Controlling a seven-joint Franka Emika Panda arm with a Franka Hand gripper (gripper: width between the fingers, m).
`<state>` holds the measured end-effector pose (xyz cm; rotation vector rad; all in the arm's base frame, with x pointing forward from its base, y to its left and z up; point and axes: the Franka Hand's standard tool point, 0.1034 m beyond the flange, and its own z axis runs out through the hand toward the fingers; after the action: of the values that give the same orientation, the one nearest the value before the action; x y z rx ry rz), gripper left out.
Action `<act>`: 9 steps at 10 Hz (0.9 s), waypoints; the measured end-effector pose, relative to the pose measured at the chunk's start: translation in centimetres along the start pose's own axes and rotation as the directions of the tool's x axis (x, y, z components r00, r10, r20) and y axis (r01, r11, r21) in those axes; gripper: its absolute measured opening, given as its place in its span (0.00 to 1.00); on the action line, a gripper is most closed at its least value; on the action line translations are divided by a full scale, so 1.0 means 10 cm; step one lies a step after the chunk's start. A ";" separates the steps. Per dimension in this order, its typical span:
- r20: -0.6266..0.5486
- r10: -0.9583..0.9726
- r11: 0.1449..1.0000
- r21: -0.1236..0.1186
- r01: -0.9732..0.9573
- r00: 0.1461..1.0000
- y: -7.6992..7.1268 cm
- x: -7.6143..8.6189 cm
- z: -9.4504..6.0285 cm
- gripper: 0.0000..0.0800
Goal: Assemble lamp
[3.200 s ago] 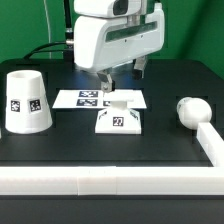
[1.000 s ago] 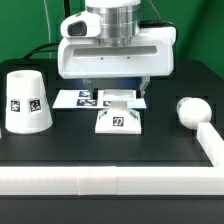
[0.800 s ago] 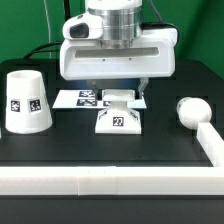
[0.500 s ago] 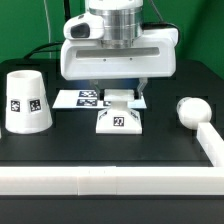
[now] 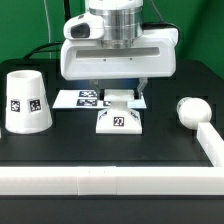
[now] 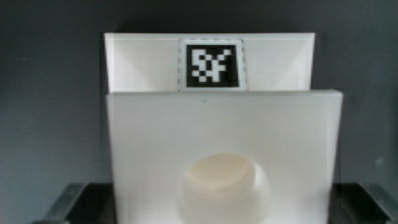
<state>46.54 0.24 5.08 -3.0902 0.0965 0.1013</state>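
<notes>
The square stepped lamp base (image 5: 118,119) sits mid-table with its tag facing the camera. My gripper (image 5: 119,95) hangs right over its upper part, closed on it, one dark finger (image 5: 97,92) on each side of the base. In the wrist view the base (image 6: 222,120) fills the picture, with its tag and round socket (image 6: 228,185) showing. My gripper (image 6: 222,205) straddles the base there, with the fingertips (image 6: 80,200) against its edges. The conical shade (image 5: 27,100) stands at the exterior view's left. The round-headed bulb (image 5: 190,110) lies at the right.
The marker board (image 5: 82,98) lies flat behind the base, partly under the gripper. A white rail (image 5: 100,181) runs along the table's front edge and up the right side (image 5: 211,143), next to the bulb.
Since 3.2 s ago the hand has turned broadside to the camera and come down over the base. Over the last second the hand has closed on the base.
</notes>
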 end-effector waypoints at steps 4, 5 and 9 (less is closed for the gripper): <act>-0.031 0.001 1.000 0.010 -0.001 1.000 -0.27 0.37 -0.02 0.67; -0.044 -0.009 1.000 0.012 0.010 0.999 -0.35 0.49 -0.03 0.67; -0.098 -0.010 1.000 0.025 0.013 0.995 -0.69 0.96 -0.05 0.67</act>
<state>56.60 6.55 5.23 -3.0685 0.0831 -0.0514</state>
